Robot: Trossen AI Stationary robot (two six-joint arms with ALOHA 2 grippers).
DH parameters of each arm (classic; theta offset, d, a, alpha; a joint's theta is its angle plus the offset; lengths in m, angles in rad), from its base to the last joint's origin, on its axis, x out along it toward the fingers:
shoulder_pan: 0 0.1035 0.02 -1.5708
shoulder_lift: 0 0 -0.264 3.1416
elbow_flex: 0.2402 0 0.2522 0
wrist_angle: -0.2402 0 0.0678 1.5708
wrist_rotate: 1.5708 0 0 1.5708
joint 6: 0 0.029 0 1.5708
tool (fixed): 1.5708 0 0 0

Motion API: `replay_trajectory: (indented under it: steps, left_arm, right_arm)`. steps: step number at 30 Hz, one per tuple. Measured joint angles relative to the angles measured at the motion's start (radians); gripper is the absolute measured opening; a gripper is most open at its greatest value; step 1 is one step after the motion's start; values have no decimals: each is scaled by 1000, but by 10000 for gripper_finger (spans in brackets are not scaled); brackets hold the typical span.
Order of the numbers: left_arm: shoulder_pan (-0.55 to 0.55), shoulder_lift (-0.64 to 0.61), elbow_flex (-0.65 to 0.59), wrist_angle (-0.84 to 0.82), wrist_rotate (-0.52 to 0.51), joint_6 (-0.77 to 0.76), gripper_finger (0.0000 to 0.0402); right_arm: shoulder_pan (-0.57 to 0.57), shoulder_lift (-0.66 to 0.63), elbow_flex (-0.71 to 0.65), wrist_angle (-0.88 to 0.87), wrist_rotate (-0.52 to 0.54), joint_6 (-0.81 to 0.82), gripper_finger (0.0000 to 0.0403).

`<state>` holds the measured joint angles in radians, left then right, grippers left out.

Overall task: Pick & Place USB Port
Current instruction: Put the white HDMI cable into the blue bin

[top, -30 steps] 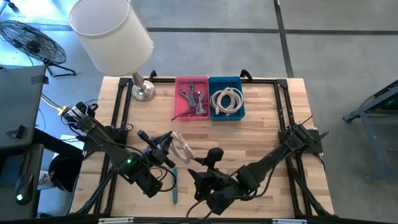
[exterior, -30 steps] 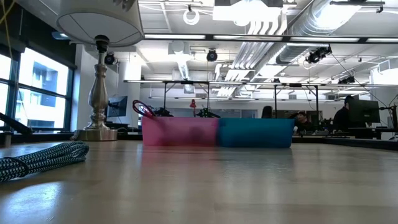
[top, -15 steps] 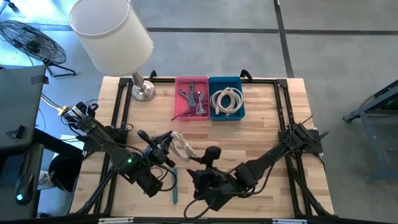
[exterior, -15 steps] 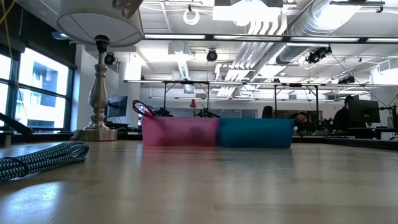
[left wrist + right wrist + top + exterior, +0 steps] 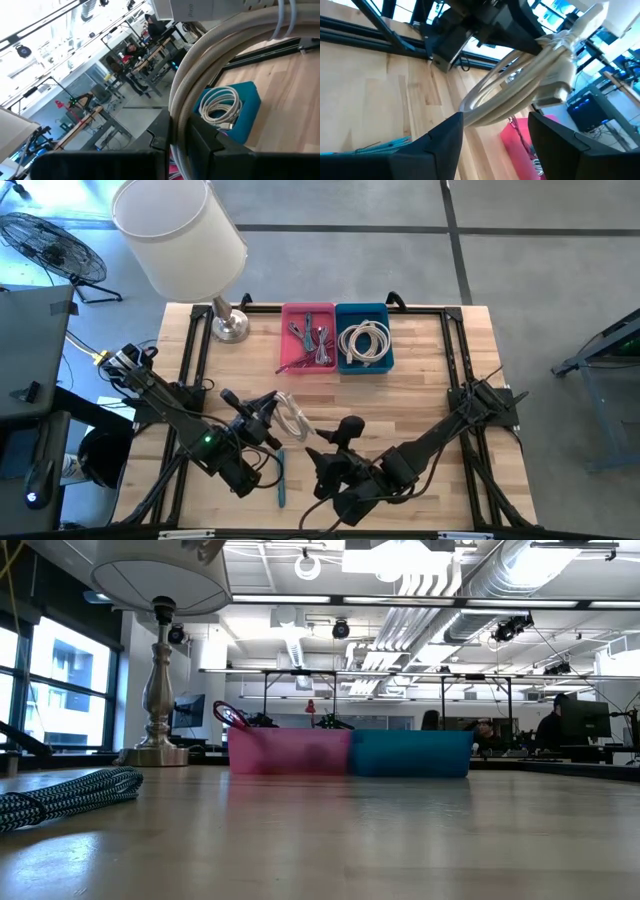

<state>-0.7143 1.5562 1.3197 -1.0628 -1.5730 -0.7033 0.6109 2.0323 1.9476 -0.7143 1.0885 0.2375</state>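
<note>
A: What do we log as changed over the last second?

B: Small stuff. In the high view the right end effector (image 5: 335, 442) sat nearer the coiled white cable (image 5: 291, 420) half a second ago, now it's a touch back toward the right again. So a little in-and-out wobble next to the coil, no real travel.

A: And the left end effector (image 5: 268, 412)?

B: Same spot in all three overhead frames. It's clamped on the coil; in the left wrist view we see the loops (image 5: 200, 75) pinched right between its fingers (image 5: 165, 132), coil lifted off the worktop (image 5: 420, 395).

A: Right fingers?

B: Spread apart. In the right wrist view both fingers (image 5: 440, 145) stand wide with the cable bundle (image 5: 520, 85) ahead of them, not touching. We hold nothing on that side.

A: Bins?

B: Unmoved. Pink bin (image 5: 308, 338) has grey and red cables, blue bin (image 5: 364, 337) has a white coil, both at the far edge beside the lamp (image 5: 180, 230). A blue cable (image 5: 281, 475) lies on the worktop near the front. The low view shows no change, no arms in it.

A: Meaning for the task?

B: We judge it's a handover or regrasp being lined up: the coil is picked, not placed. Likely target is the blue bin, going by the matching coil.
</note>
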Motion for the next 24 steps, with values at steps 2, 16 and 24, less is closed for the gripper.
replay_trajectory:
  steps: [2,16,24]
  left_arm:
    - [0,0,0,-1,0,0,33]
    - [0,0,0,-2,3,-1,33]
    - [-14,0,0,-3,4,-1,29]
  right_arm:
    - [-7,0,0,-8,-6,18,216]
    - [-106,0,0,78,-283,2,216]
    - [-141,0,0,126,-492,-73,185]
